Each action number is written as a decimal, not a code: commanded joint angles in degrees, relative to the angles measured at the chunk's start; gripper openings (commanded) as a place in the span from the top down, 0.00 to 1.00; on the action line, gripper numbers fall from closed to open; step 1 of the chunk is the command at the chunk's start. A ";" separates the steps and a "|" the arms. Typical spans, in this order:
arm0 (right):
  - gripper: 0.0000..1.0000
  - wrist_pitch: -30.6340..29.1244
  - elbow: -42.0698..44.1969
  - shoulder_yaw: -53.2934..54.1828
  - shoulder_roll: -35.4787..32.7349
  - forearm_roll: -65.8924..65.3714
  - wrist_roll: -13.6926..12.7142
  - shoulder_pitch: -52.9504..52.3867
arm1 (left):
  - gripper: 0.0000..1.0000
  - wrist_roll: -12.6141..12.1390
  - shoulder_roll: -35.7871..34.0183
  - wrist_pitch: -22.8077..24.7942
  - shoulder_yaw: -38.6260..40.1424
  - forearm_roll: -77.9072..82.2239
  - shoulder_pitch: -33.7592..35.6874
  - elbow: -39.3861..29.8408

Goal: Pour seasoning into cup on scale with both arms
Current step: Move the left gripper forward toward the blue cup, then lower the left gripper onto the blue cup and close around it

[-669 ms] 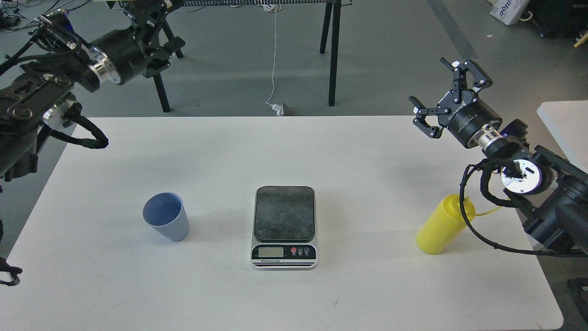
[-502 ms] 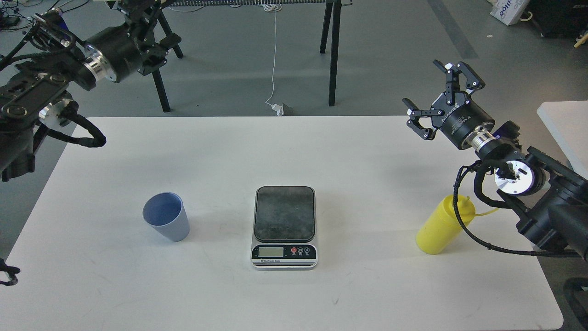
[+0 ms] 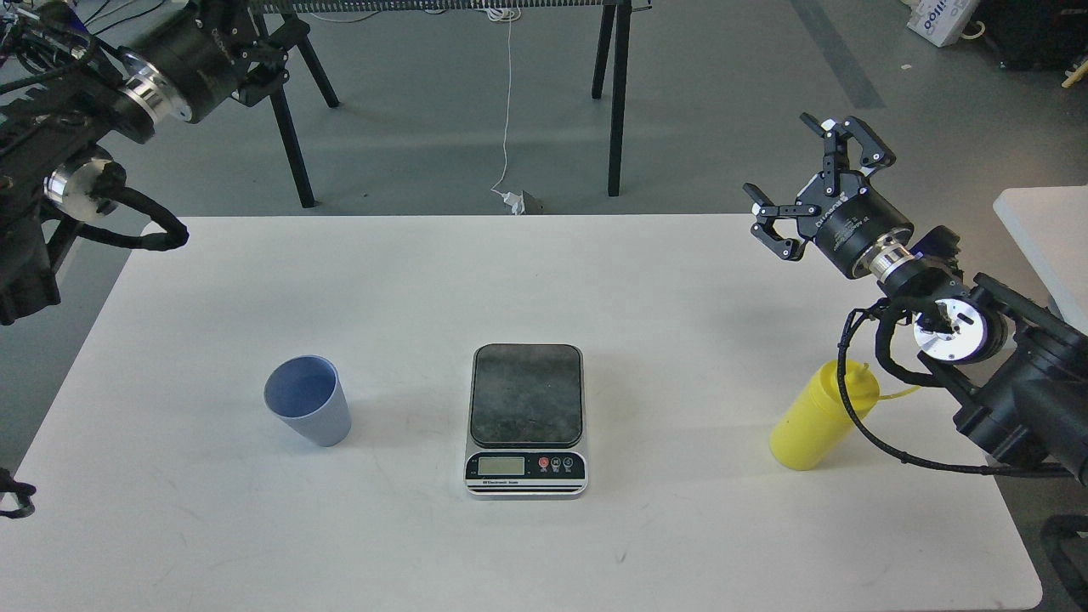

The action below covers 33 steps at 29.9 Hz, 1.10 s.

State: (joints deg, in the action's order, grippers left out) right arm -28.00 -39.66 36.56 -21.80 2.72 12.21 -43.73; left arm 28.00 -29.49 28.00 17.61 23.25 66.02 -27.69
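Note:
The light blue-grey cup [image 3: 308, 412] stands upright and empty on the white table [image 3: 527, 272], left of the scale [image 3: 527, 418]. The scale sits at the table's middle with nothing on its dark plate. The yellow seasoning bottle [image 3: 818, 418] stands near the right edge, its nozzle partly hidden behind my right arm's cable. My right gripper [image 3: 814, 185] is open and empty, raised above the table's far right corner, well behind the bottle. My left gripper [image 3: 246, 38] is high at the far left, dark and partly cut off by the top edge, far from the cup.
Black table legs [image 3: 616, 93] and a white cable [image 3: 507, 102] are on the grey floor behind the table. A second white table [image 3: 1041, 229] is at the right edge. A cardboard box [image 3: 939, 19] is at the top right.

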 commanded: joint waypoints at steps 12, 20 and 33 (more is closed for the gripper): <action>0.01 0.00 -0.77 0.70 0.35 0.18 0.18 0.22 | 0.00 0.00 -12.60 0.00 -0.65 60.02 3.23 -14.56; 0.01 0.00 -0.68 0.62 0.27 0.18 0.18 0.31 | 0.00 0.00 -21.48 0.00 -8.37 86.13 2.62 -33.37; 0.01 0.00 -0.77 0.62 0.27 0.18 0.18 1.28 | 0.01 0.00 -22.54 -3.92 -21.04 95.40 2.01 -40.78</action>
State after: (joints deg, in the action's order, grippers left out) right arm -28.00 -40.44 37.18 -21.54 2.92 12.42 -42.67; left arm 28.00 -52.11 24.12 -3.15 118.71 68.56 -68.09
